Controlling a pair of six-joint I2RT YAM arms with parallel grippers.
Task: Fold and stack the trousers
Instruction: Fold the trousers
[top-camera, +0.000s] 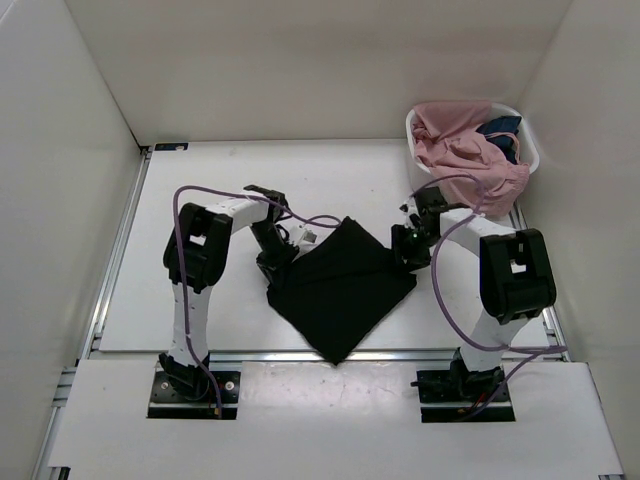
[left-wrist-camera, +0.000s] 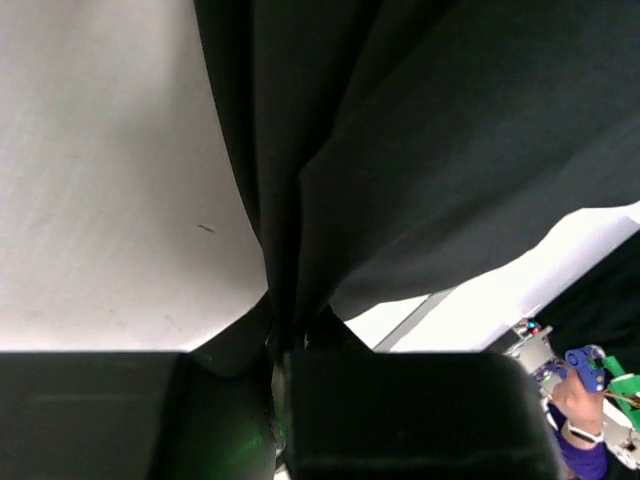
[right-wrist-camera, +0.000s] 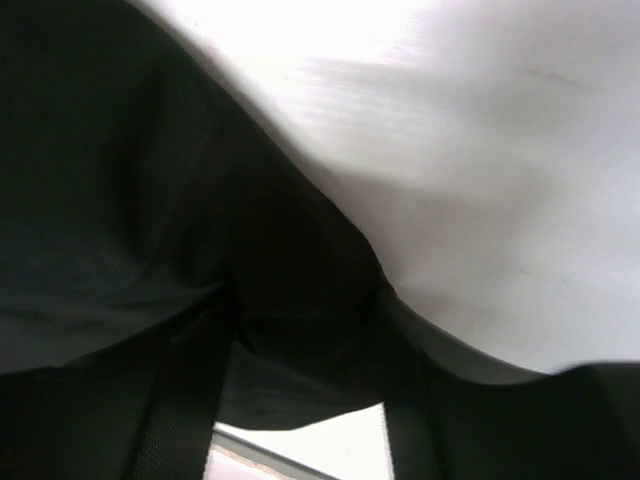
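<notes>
Left fingers (left-wrist-camera: 235, 350) pinch a gathered edge of the trousers (top-camera: 345, 290) at the left corner of the folded shape, where the black cloth runs down into a tight crease between them. Right fingers (right-wrist-camera: 195, 400) stand part-way apart at the right corner with a bunch of the same cloth between them, and a strip of white shows below that bunch; whether they clamp it cannot be told. The trousers lie folded into a compact diamond on the table (top-camera: 200, 180), in the middle toward the near edge, one point reaching that edge between the two arm bases. At the far right corner sits a white basket (top-camera: 528, 150) holding a pink garment (top-camera: 450, 150) and a dark blue garment (top-camera: 500, 128) — well apart from the trousers.
</notes>
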